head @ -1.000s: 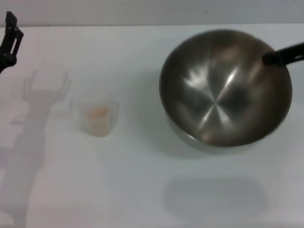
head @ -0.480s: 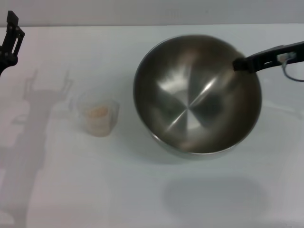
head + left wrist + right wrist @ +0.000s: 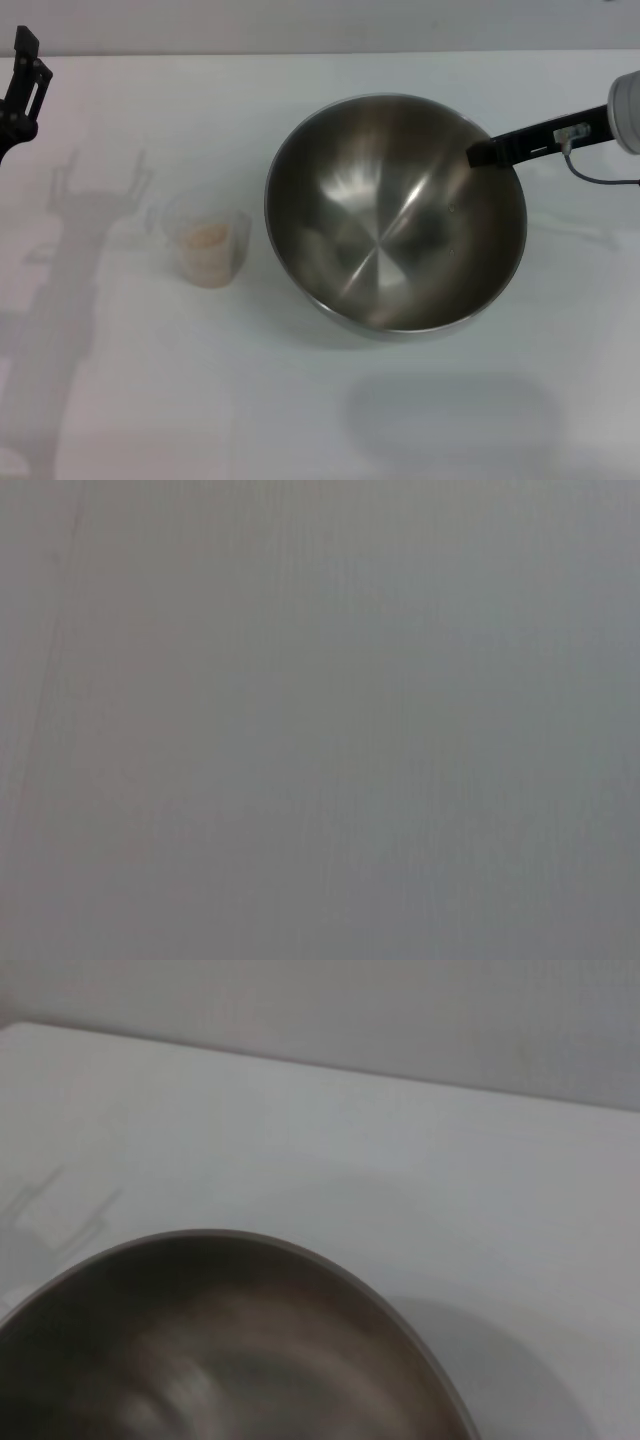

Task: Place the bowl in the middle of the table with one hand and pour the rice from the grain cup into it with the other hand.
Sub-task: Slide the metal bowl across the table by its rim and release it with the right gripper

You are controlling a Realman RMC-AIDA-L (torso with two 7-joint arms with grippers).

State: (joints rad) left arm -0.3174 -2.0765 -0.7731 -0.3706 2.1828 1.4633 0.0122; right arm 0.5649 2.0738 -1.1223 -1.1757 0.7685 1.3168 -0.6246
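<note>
The large steel bowl (image 3: 395, 215) is near the middle of the white table (image 3: 300, 400), tilted, its near side low over the surface. My right gripper (image 3: 482, 153) grips the bowl's far right rim, its arm reaching in from the right. The bowl's rim and inside also fill the lower part of the right wrist view (image 3: 220, 1350). The clear grain cup (image 3: 207, 238) stands upright to the bowl's left, with pale rice (image 3: 207, 234) in it. My left gripper (image 3: 20, 85) hangs at the far left edge, well apart from the cup. The left wrist view shows only plain grey.
The arm's shadow (image 3: 70, 260) lies on the table left of the cup. A grey wall (image 3: 320, 25) runs behind the table's far edge.
My right gripper has carried the bowl leftward, from the right part of the table towards the middle and closer to the cup. The cup and the left arm have not moved.
</note>
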